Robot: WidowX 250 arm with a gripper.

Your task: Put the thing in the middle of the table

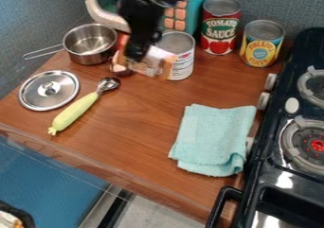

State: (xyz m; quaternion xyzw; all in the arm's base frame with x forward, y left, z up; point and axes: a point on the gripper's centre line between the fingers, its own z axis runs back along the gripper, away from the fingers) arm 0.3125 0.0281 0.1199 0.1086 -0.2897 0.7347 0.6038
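At the back left of your table (136, 113), a pot (92, 57) stands with its handle pointing left, behind a lid (39, 98) and a spoon (75, 111) just to the lid's right. One can (184, 64) stands before the microwave (180, 13), with a second can (220, 28) and a third can (260, 45) to its right. A folded cloth (212, 139) lies at your front right, near the stove (275, 177) along the table's right side.
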